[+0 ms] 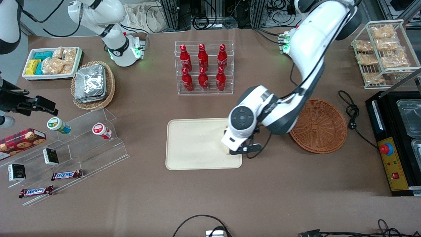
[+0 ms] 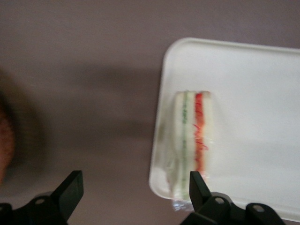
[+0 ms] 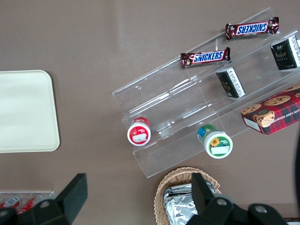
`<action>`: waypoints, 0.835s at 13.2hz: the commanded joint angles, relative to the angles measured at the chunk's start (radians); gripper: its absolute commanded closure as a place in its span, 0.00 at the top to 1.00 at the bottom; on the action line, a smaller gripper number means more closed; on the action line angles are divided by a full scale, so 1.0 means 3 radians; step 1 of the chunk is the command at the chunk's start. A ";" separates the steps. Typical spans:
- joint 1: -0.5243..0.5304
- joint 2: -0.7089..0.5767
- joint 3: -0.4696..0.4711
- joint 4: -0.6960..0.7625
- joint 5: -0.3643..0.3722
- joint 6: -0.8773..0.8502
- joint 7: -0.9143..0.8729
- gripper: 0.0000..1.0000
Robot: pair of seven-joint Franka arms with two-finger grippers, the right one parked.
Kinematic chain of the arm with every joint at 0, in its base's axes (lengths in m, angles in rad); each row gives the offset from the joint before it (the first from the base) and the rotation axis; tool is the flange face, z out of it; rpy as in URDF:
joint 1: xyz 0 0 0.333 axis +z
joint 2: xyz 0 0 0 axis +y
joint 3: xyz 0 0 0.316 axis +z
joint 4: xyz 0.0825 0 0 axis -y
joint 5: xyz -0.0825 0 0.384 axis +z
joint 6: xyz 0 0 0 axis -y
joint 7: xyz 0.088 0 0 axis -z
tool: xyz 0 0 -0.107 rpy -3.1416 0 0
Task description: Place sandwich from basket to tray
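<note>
1. Take the tray as your landmark. Your one sandwich lies on it, just inside the tray edge that faces the basket, filling stripes showing. That suits the task: it is on the tray, though close to the rim.

2. Your gripper hangs directly above that same tray edge. In the wrist view its fingers stand wide apart, one over bare table just off the tray and the other over the sandwich's end; they grip nothing. I judge the release done, which is why the jaws are spread.

3. The basket sits beside the tray toward the working arm's end of the table, apart from the tray. What shows of it past the arm holds nothing.

4. Counts: one sandwich, one tray, one reddish basket. A clear rack, farther from the front camera than the tray, holds six red bottles in two rows of three.

5. Toward the parked arm's end from the tray, a stepped clear stand carries two small cups, and two Snickers bars lie nearer the front camera.

6. You can lift away; the fingers are already well above the sandwich and clear of it.
</note>
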 commanded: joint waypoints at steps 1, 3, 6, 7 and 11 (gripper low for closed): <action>0.0536 -0.0668 -0.0286 -0.0889 -0.0085 0.0210 0.0097 1.00; 0.0971 -0.1265 -0.0517 -0.1702 -0.0095 0.0614 0.0260 1.00; 0.1396 -0.1753 -0.0666 -0.1921 -0.0478 0.0535 0.0888 1.00; 0.1483 -0.1810 -0.0666 -0.1880 -0.0560 0.0427 0.1022 1.00; 0.1810 -0.1979 -0.0646 -0.1844 -0.0612 0.0227 0.1584 1.00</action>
